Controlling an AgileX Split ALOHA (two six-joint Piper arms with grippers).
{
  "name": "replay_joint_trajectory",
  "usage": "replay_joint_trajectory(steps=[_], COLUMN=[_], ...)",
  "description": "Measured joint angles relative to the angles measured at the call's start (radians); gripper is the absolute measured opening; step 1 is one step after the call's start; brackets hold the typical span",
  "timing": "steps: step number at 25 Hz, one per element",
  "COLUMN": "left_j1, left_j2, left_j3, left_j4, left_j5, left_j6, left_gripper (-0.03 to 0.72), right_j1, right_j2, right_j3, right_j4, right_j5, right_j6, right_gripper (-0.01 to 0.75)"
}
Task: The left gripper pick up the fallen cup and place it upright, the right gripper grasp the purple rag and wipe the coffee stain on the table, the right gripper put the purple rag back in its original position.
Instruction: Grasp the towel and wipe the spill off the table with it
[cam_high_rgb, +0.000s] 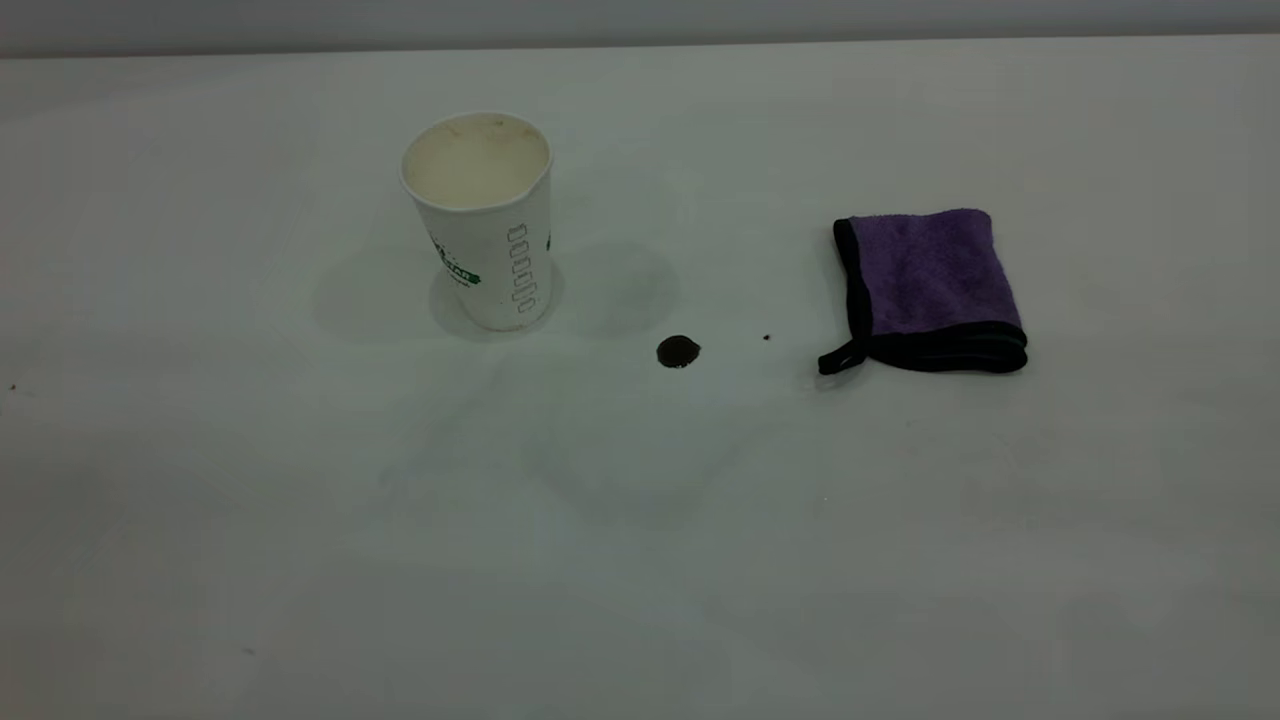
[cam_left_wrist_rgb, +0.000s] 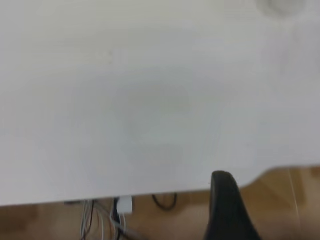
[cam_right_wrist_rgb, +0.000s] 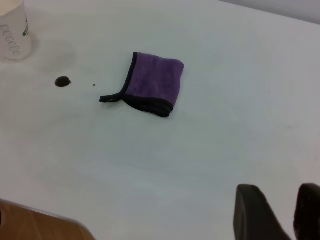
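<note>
We see the cup (cam_high_rgb: 483, 225) standing upright on the table (cam_high_rgb: 200, 520), its cream inside facing up and its green print showing on the side. The coffee stain (cam_high_rgb: 678, 351), a small round dark blot, lies on the tabletop between the cup and the purple rag (cam_high_rgb: 930, 285), nearer the cup's base than the cloth. A tiny dark speck (cam_high_rgb: 767, 338) sits between the stain and the rag. The rag lies folded and flat, apart from both, its black loop pointing toward the stain.

From the right wrist view we find the right gripper (cam_right_wrist_rgb: 282, 212) hanging well away from the rag (cam_right_wrist_rgb: 152, 82), its two black fingers (cam_right_wrist_rgb: 255, 212) parted with a narrow gap and nothing between them. In the left wrist view only one dark finger (cam_left_wrist_rgb: 227, 210) of the left gripper shows at the table's edge (cam_left_wrist_rgb: 165, 192), above cables (cam_left_wrist_rgb: 100, 220) on the floor; its fingers are apart.
</note>
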Motion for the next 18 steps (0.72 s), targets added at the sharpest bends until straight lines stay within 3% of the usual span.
replay_joint_trajectory(steps=[7, 18], left_j1=[0.009, 0.013], left_j2=[-0.137, -0.142], left_j3=[0.0, 0.0], left_j4=[0.0, 0.0], left_j5=[0.008, 0.011], left_j6=[0.0, 0.0], left_gripper=[0.511, 0.511], right_j1=[0.0, 0.0], right_j2=[0.0, 0.0], right_j3=[0.0, 0.0], right_j4=[0.0, 0.053], right_j5=[0.0, 0.0], right_j6=[0.0, 0.0], right_gripper=[0.238, 0.241])
